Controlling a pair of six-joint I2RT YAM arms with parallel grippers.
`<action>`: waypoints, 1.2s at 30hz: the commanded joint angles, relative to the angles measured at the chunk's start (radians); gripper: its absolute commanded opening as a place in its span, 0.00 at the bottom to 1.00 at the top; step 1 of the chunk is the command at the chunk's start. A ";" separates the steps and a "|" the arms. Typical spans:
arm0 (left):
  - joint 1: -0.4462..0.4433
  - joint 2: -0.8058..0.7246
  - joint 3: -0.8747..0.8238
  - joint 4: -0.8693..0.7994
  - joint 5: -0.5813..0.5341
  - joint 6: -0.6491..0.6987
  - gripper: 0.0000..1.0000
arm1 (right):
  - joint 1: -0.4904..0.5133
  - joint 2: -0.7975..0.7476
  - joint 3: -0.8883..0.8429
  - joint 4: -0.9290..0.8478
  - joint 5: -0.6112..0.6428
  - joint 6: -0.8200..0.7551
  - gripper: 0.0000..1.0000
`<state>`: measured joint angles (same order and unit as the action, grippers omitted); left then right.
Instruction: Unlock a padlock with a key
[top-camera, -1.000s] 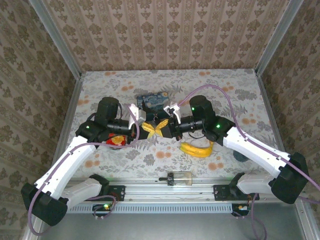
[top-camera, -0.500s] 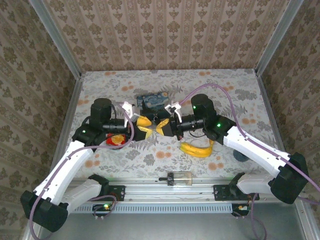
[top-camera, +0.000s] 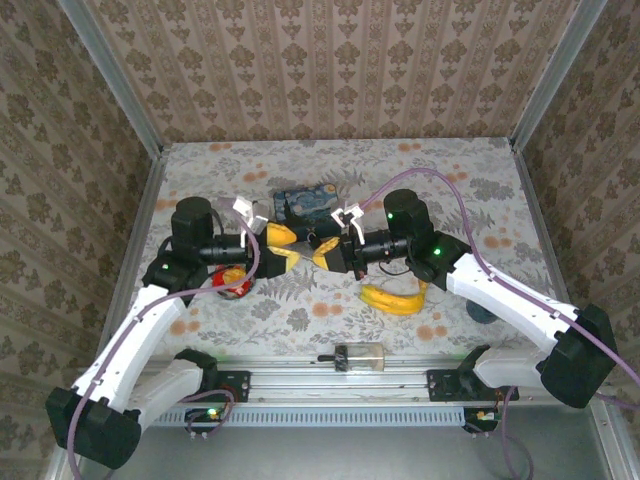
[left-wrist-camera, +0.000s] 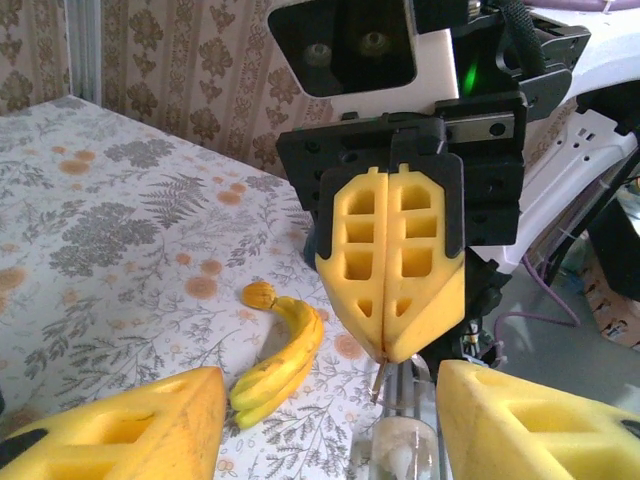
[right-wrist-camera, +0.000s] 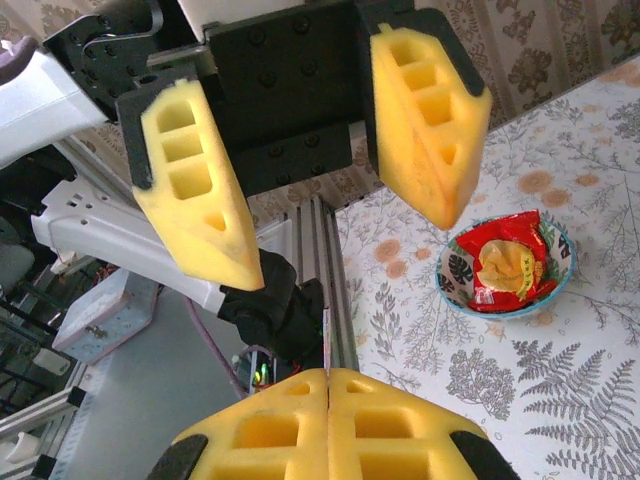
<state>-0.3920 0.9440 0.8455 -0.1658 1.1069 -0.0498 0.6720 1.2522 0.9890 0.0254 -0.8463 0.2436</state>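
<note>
The left gripper (right-wrist-camera: 340, 245) stands with its yellow fingers (right-wrist-camera: 195, 190) well apart and nothing between them, facing the right gripper (left-wrist-camera: 385, 350), whose fingers are pressed together with a thin metal sliver (left-wrist-camera: 378, 385) just under their tips. The padlock (top-camera: 316, 241) is the small dark piece lower down, between the two grippers and just before the blue tin box (top-camera: 305, 203).

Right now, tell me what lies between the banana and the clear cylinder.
The stretch is bare: just floral tablecloth between the banana and the clear cylinder, shown in the top view.
</note>
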 joint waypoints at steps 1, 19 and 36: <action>-0.004 0.024 0.013 0.023 0.041 -0.018 0.58 | -0.003 -0.007 -0.004 0.035 -0.031 0.019 0.00; -0.058 0.100 0.027 0.084 0.065 -0.036 0.27 | -0.003 0.003 -0.003 0.042 -0.037 0.021 0.00; -0.057 0.070 0.043 0.053 0.084 -0.018 0.00 | -0.004 -0.015 -0.031 0.081 -0.011 0.056 0.36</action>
<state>-0.4503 1.0386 0.8543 -0.1024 1.1809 -0.0902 0.6617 1.2575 0.9726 0.0677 -0.8448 0.2840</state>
